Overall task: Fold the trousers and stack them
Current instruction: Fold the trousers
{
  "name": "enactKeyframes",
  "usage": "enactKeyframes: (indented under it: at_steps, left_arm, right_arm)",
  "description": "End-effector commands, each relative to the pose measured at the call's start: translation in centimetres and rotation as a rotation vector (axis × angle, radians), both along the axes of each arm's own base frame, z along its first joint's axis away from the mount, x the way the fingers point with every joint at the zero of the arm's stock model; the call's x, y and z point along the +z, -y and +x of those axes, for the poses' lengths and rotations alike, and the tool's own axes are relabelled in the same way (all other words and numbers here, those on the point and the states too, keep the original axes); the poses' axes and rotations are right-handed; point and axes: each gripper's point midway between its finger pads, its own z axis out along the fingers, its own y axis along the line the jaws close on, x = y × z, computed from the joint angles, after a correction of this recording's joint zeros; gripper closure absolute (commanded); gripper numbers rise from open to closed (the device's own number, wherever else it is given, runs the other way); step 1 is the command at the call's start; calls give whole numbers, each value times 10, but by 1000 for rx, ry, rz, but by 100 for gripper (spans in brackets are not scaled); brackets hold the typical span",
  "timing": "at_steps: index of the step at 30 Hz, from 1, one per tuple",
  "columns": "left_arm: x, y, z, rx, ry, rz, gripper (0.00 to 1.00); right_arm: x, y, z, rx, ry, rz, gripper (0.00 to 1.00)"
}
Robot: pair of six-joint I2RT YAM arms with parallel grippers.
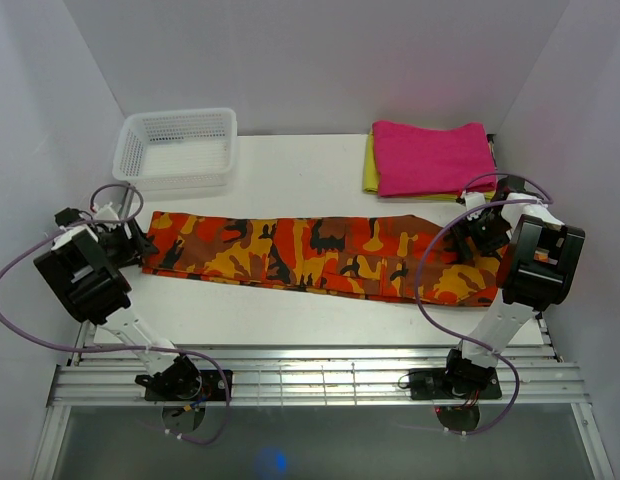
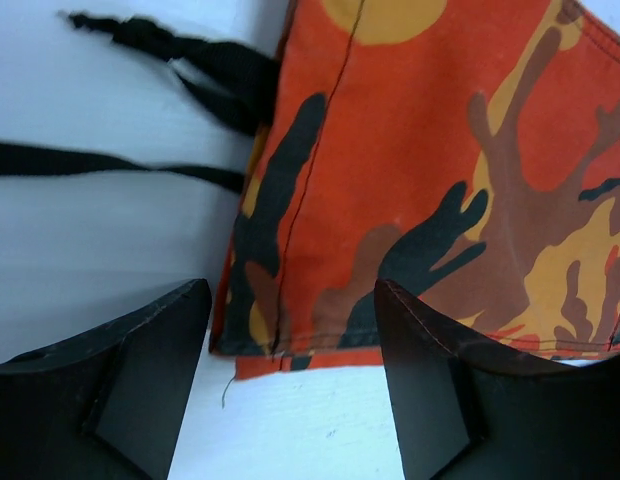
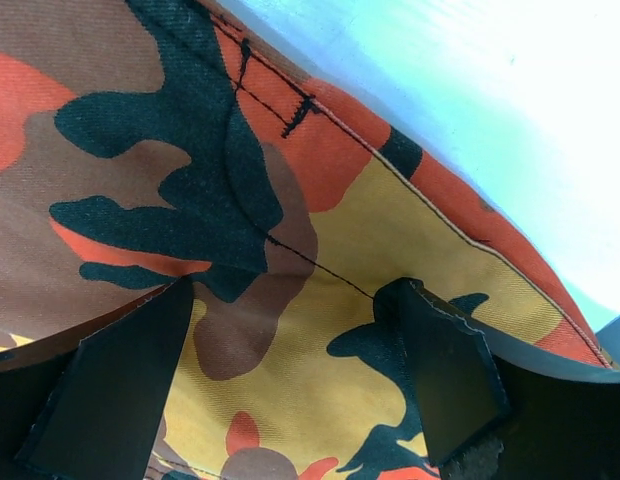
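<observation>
1. White tabletop [image 1: 290, 170] with plain white walls on three sides; both arms are mounted at its near edge.
2. The trousers [image 1: 320, 255] lie flat across the middle of the table as one long strip running side to side. The narrower end is at the left, the wider end at the right. The legs appear to lie one on the other (so a lengthwise fold looks done; judgement only).
3. The left gripper [image 1: 138, 243] is low over the narrow end. In the wrist view its fingers [image 2: 160, 350] are spread, with the hem corner lying between them and nothing pinched. Two black ties [image 2: 140, 165] trail from that end onto bare table.
4. The right gripper [image 1: 477, 235] is over the wide end. Its fingers [image 3: 120, 380] are spread too, straddling printed cloth near a stitched edge, not clamped.
5. Why so placed: with one arm at each end, both can take hold and fold the strip crosswise. My guess is that the grasps come next.
6. A pink folded cloth [image 1: 433, 157] sits on a yellow folded cloth [image 1: 371, 165] at the far right, just beyond the wide end. This is the likely stacking spot.
7. A white basket [image 1: 130, 150] sits at the far left; its role is unclear.
8. Risk: the loose ties may drag or snag during the fold.
</observation>
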Motion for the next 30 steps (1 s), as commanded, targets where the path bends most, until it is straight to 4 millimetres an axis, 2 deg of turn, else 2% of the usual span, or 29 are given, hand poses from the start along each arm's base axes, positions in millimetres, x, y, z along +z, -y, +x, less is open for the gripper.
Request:
enactKeyframes:
  at_steps: [1,3,6,10,11,13,14,19,21,24,30]
  left_arm:
    - [-55,29,-18,-10,-157,-56,21]
    - [-58,33,-15,-22,-167,-47,23]
    - [-64,41,-14,-20,-192,-74,33]
    - [-59,40,-8,-10,-182,-84,61]
    - [-52,37,-5,-3,-164,-69,74]
    - [-41,31,-1,7,-136,-53,86]
    - [-26,23,4,22,-99,-33,99]
    - [19,-9,7,59,-17,-3,100]
    - [38,-30,5,70,17,31,100]
    - [55,-48,0,53,44,81,100]
    - [62,-46,-11,-24,48,136,100]
  right_arm:
    - [5,0,-4,-10,-28,18,11]
    - [5,-2,-4,-10,-30,25,11]
    - [3,-3,-5,-14,-36,34,11]
    - [2,-4,-5,-13,-37,36,10]
    - [2,-4,-5,-13,-35,37,10]
    - [2,-5,-6,-15,-38,45,10]
    - [3,-6,-6,-16,-36,47,10]
    - [8,-13,-8,-11,-27,81,10]
    - [11,-16,-10,-9,-21,92,10]
    - [15,-19,-10,-1,-13,100,9]
    - [20,-23,-10,8,-9,128,9]
